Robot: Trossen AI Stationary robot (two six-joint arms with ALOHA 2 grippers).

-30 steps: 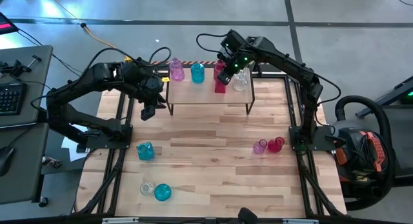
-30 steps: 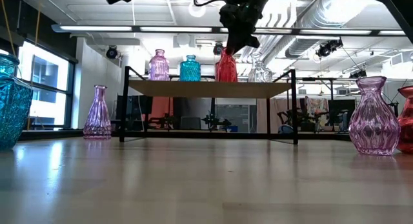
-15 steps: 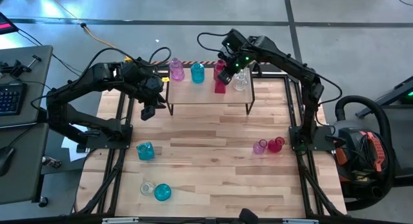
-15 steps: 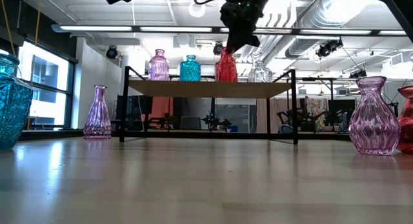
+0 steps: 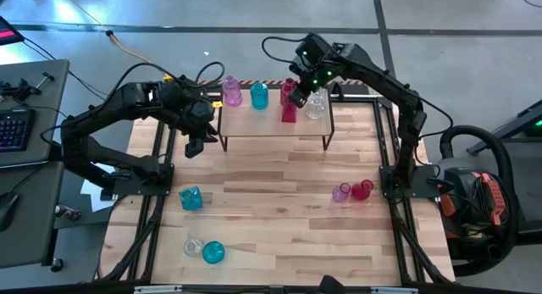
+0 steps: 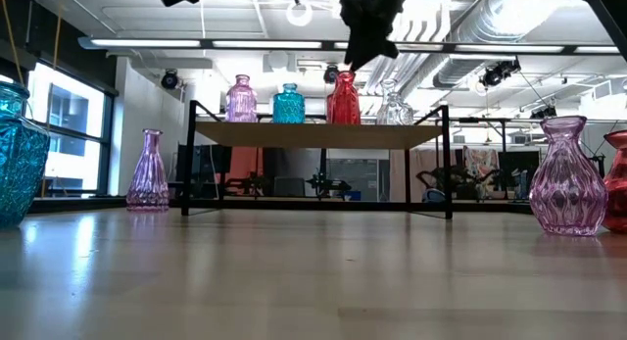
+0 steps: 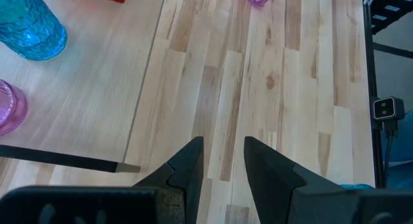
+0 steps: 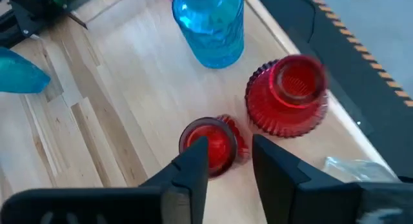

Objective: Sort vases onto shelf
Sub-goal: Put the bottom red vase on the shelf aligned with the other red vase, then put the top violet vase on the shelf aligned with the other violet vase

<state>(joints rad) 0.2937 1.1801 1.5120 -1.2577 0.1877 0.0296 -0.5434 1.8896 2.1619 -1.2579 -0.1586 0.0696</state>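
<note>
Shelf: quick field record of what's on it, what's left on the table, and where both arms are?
shelf: pink vase, teal vase, red vases, clear vase in a row along the back
right gripper: above the red vases, fingers apart, holding nothing
left gripper: off the shelf's left end, fingers slightly apart, empty
table: teal vase at left; clear and teal pair near front; pink and red pair at right
</note>
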